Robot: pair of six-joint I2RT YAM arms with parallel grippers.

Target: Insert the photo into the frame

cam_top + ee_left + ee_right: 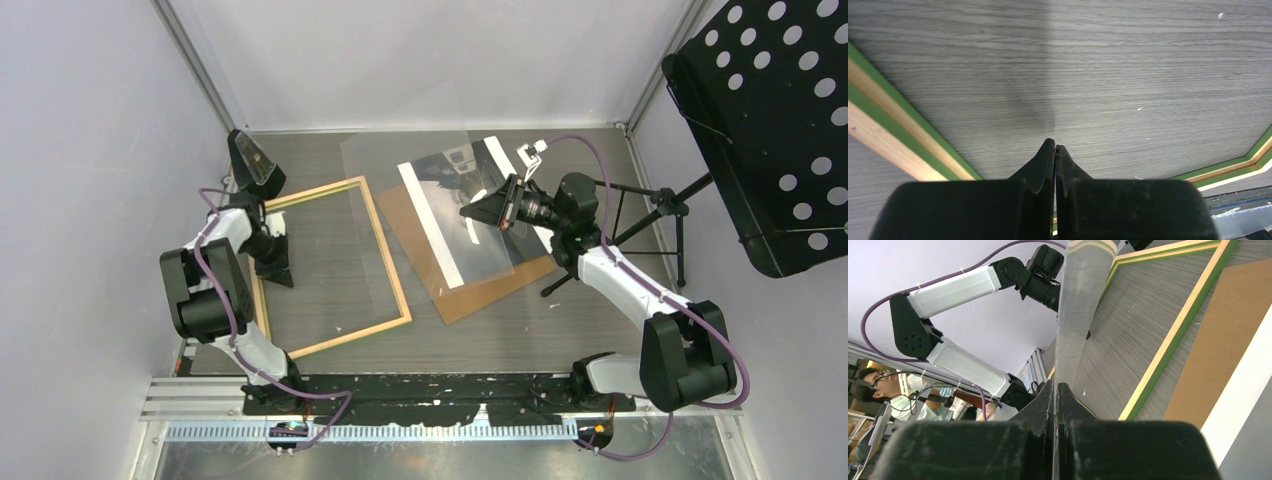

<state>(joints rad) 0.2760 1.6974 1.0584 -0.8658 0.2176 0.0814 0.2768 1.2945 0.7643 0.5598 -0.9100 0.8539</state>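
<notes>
Right gripper (1055,390) is pinched shut on the clear sheet's (1080,300) edge, left gripper (1055,150) is shut on nothing inside the frame (893,132), and the photo (465,255) lies below the right one, outside the frame, so I'd worry that floppy sheet slips or drags it.

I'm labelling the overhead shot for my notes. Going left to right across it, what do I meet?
left claw → frame → photo → black perforated stand. Left out as overlapping: clear sheet, brown board, right claw.
</notes>
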